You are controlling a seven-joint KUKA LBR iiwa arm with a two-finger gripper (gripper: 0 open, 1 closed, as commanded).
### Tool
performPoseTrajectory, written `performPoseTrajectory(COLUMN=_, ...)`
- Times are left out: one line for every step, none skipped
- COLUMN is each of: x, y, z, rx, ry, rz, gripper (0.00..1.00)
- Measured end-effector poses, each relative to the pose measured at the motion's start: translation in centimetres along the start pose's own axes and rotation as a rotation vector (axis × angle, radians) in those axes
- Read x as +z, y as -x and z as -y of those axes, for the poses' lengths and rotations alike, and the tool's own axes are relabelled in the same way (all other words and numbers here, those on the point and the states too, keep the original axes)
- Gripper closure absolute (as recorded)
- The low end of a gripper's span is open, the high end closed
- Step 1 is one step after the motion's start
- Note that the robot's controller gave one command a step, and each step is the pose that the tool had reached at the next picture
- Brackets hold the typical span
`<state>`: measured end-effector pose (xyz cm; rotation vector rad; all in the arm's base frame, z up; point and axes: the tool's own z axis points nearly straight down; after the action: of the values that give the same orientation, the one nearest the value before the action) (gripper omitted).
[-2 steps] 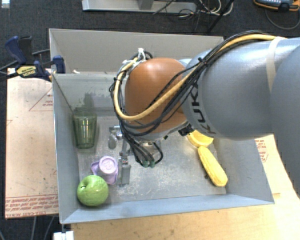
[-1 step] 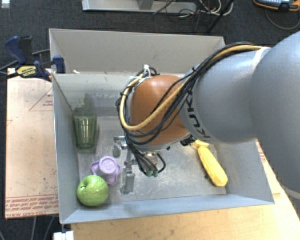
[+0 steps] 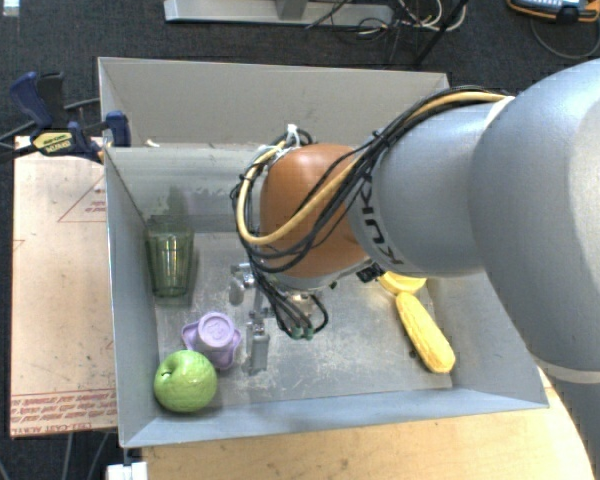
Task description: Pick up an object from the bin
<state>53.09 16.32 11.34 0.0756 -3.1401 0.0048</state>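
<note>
The pincer (image 3: 248,318) is hanging low in the bin (image 3: 130,268), jaws standing apart and empty, just beside the purple cup (image 3: 215,333) near the apple (image 3: 186,382).

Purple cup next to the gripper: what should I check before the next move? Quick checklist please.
1. Gripper low in the bin, right beside the purple cup: ok.
2. Cup actually gripped: no.
3. Room around the cup: not ok, the green apple sits close against it and may get nudged.
4. Green glass upright and apart from the gripper: ok.
5. Yellow corn cob out of the way on the far side of the arm: ok.
</note>
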Motion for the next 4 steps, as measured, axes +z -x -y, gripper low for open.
performPoseTrajectory(x=-1.3, y=1.8, z=-3.5, rx=-0.088, ry=0.008, rz=0.005, gripper=0.00)
performPoseTrajectory(x=1.1, y=-0.7, z=-4.5, rx=-0.132, ry=0.006, rz=0.011, gripper=0.00)
performPoseTrajectory(x=4.1, y=-2.1, z=-5.2, rx=-0.170, ry=0.008, rz=0.009, gripper=1.00)
performPoseTrajectory(x=4.1, y=-2.1, z=-5.2, rx=-0.169, ry=0.008, rz=0.010, gripper=1.00)
